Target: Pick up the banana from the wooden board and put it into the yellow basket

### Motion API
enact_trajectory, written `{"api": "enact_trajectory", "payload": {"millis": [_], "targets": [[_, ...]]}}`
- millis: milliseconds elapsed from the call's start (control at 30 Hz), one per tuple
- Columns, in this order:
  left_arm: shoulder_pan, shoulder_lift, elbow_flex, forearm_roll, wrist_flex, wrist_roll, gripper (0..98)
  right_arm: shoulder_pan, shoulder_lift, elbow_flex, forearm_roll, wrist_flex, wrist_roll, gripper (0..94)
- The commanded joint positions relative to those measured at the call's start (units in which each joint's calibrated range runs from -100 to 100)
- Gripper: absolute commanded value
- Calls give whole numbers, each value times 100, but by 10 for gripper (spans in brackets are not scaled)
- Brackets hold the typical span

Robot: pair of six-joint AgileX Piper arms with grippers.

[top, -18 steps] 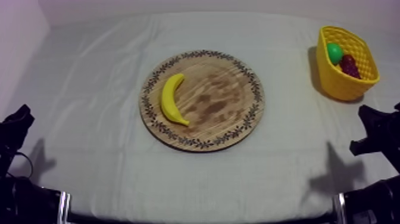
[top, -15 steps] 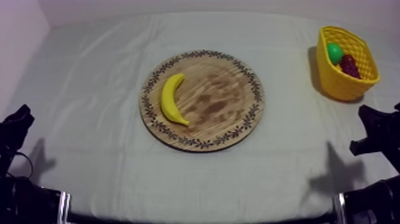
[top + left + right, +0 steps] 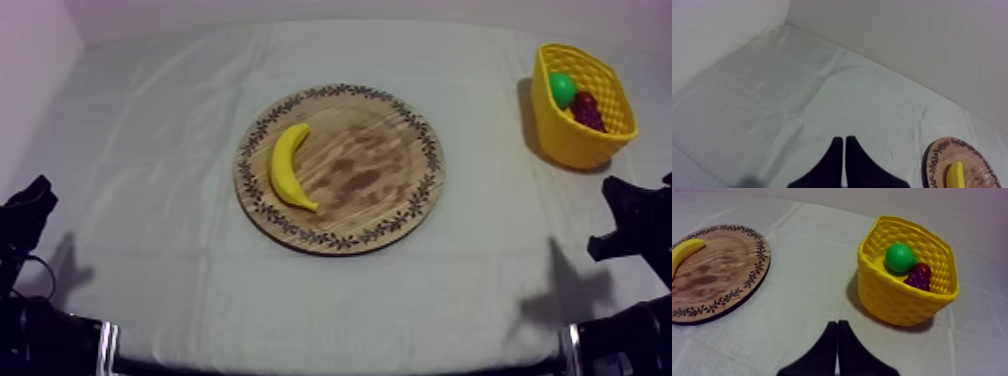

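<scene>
While both arms sit low at the table's near edge, the left gripper is seen with its 2 fingers pressed together on nothing, and the right gripper is likewise closed into a narrow wedge. The banana is found lying on the wooden board, off to the right of the left gripper. The yellow basket is set ahead of the right gripper; 1 green fruit and a bunch of grapes are held in it.
</scene>
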Motion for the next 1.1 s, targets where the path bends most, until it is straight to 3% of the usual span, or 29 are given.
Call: {"api": "enact_trajectory", "payload": {"millis": [0,733,933,1067], "targets": [[-1,4,0,-2,0,-1,1,-1,1,0,-2,1,-1,3],[-1,4,0,-2,0,-1,1,-1,1,0,-2,1,16,4],[-1,4,0,-2,0,-1,1,-12,1,0,4,-36,199,3],[-1,4,0,-2,0,-1,1,-73,50,-17,166,-102,122,3]]}}
